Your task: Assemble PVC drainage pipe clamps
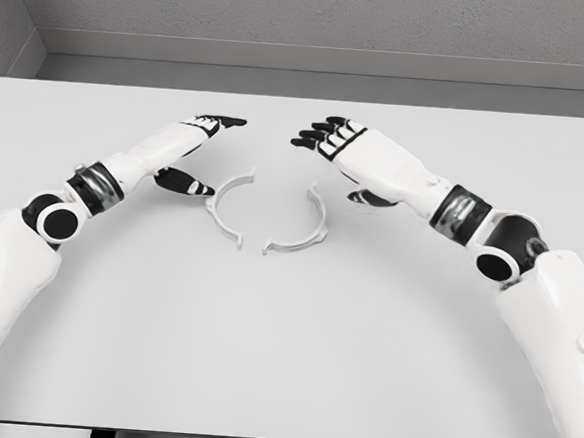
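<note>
Hands (202, 138) (342, 142) flanking white clamp halves (228, 207) (302, 225)

1. The left clamp half (225, 206) is a thin white C-shaped arc with small end tabs, lying flat, its opening facing right.
2. The right clamp half (305, 230) is a matching white arc, lying flat, opening left, apart from the first.

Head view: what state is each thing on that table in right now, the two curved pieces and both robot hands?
Left clamp half: lying flat on the table, not held, apart from the other half.
Right clamp half: lying flat, not held, its opening facing the left half.
Left robot hand: open, empty, just left of the left half.
Right robot hand: open, empty, above and right of the right half.
</note>
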Robot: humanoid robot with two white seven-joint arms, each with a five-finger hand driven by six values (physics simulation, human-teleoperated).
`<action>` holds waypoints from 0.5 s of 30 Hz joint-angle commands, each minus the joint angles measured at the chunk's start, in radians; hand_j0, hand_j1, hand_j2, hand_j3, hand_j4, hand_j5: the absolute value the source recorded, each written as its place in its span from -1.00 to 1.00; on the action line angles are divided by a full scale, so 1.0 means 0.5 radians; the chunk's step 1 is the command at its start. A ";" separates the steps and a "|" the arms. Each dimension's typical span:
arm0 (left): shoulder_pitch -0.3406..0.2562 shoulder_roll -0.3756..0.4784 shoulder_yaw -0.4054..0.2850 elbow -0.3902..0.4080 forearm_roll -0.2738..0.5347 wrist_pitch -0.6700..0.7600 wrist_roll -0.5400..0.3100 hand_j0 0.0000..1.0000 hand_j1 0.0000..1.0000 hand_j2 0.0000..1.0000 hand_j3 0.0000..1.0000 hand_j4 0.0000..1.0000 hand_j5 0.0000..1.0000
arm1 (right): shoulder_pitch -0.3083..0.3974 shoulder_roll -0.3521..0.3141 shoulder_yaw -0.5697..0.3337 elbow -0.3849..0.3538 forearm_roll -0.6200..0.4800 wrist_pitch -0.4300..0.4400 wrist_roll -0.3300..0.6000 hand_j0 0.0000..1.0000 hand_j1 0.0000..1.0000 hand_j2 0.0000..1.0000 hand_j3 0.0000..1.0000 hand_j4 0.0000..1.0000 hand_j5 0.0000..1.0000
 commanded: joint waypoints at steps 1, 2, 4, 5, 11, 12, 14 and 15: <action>0.000 0.000 0.001 -0.035 0.010 0.002 0.002 1.00 1.00 1.00 1.00 1.00 1.00 | 0.000 -0.134 -0.086 -0.079 -0.092 0.002 -0.001 1.00 1.00 1.00 1.00 1.00 1.00; 0.006 0.000 0.001 -0.044 0.010 0.002 0.002 1.00 1.00 1.00 1.00 1.00 1.00 | 0.031 -0.214 -0.119 -0.088 -0.123 0.002 -0.001 1.00 1.00 1.00 1.00 1.00 1.00; 0.015 0.000 0.001 -0.066 0.013 0.002 0.002 1.00 1.00 1.00 1.00 1.00 1.00 | 0.061 -0.398 -0.242 -0.104 -0.316 0.002 -0.001 1.00 1.00 1.00 1.00 1.00 1.00; 0.015 0.003 0.004 -0.063 0.016 0.002 0.002 1.00 1.00 1.00 1.00 1.00 1.00 | 0.061 -0.490 -0.276 -0.104 -0.396 0.002 -0.001 1.00 1.00 1.00 1.00 1.00 1.00; 0.000 0.021 0.022 -0.057 0.038 0.002 0.002 1.00 1.00 1.00 1.00 1.00 1.00 | 0.466 -0.717 -0.693 -0.260 -0.497 0.002 -0.001 1.00 1.00 1.00 1.00 1.00 1.00; 0.000 0.021 0.022 -0.060 0.038 0.002 0.002 1.00 1.00 1.00 1.00 1.00 1.00 | 0.518 -0.720 -0.742 -0.275 -0.497 0.002 -0.001 1.00 1.00 1.00 1.00 1.00 1.00; 0.003 0.024 0.022 -0.063 0.041 0.002 0.002 1.00 1.00 1.00 1.00 1.00 1.00 | 0.561 -0.717 -0.837 -0.272 -0.497 0.002 -0.001 1.00 1.00 1.00 1.00 1.00 1.00; 0.009 0.027 0.019 -0.063 0.041 0.002 0.002 1.00 1.00 1.00 1.00 1.00 1.00 | 0.565 -0.711 -0.877 -0.263 -0.497 0.002 -0.001 1.00 1.00 1.00 1.00 1.00 1.00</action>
